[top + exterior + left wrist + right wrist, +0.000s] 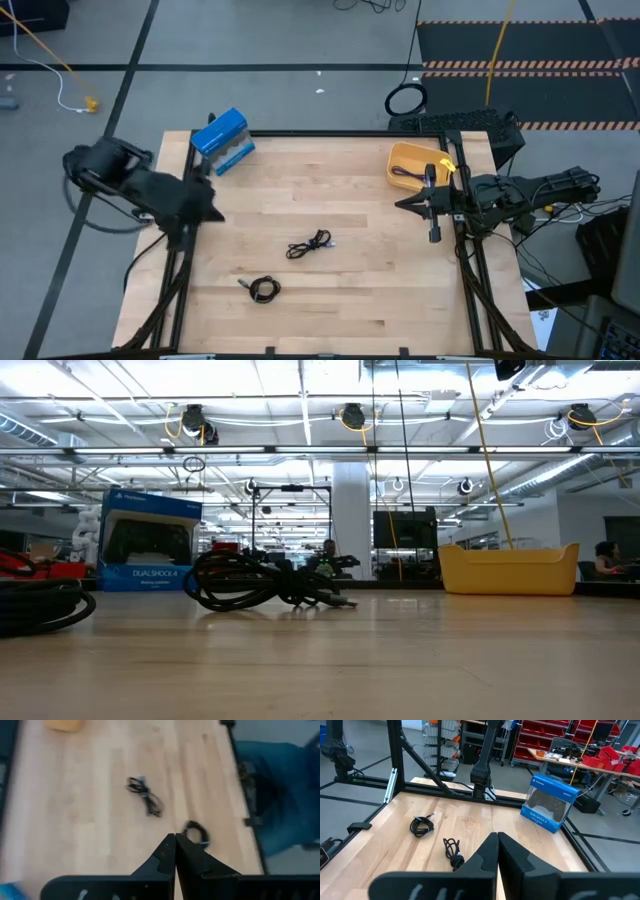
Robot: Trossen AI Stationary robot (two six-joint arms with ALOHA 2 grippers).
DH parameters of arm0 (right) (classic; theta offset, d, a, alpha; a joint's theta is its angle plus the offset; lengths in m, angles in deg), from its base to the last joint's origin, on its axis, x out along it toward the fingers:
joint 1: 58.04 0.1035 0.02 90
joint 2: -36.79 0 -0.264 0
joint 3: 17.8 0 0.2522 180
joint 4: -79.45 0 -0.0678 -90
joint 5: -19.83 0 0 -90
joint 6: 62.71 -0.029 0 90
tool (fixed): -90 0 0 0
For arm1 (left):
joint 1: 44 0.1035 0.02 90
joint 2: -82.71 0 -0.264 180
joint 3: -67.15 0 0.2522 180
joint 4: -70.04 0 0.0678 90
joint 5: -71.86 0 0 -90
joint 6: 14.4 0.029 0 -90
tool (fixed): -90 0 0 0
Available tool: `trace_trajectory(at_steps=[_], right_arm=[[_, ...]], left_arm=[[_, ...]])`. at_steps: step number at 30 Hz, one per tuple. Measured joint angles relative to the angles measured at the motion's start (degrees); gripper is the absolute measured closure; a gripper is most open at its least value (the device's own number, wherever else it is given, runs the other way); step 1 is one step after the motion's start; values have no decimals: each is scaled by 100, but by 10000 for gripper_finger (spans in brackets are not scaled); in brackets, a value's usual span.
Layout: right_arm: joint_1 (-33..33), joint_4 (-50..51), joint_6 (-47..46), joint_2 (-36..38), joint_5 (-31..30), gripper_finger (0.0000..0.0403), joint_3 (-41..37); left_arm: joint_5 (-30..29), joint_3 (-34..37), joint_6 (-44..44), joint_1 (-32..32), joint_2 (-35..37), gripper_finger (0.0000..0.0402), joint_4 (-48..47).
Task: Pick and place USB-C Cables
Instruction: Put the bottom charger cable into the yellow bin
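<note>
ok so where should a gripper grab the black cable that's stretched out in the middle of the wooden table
Probably from straight above, at the bunched middle of the thin black USB-C cable. It lies flat on the wooden table, strung out at a slant with small loops, so fingers closing across its length would likely catch several strands. Both the left gripper and the right gripper are shut.

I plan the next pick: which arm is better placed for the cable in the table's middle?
Probably right: its end effector, shut, sits near the bin, so the carry is short. The middle cable lies about equally far from the left end effector, also shut.
</note>
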Motion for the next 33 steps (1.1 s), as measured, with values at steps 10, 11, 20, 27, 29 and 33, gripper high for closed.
trace_trajectory(at_steps=[10,11,20,27,29,33], right_arm=[[0,40,-60,-2,2,403,2],[0,41,-60,-4,2,403,2],[0,48,-187,-11,4,403,2],[0,50,-193,-11,7,403,2],[0,50,-190,-11,7,403,2],[0,48,-169,-11,6,403,2]], left_arm=[[818,12,-453,-438,-898,394,1],[873,12,-502,-506,-981,394,2],[483,93,-715,-1111,-1625,394,9],[189,1169,-1230,-1149,-1655,394,127],[118,1518,-1450,-1144,-1637,394,217],[123,2150,-1490,-1123,-1632,394,1052]])
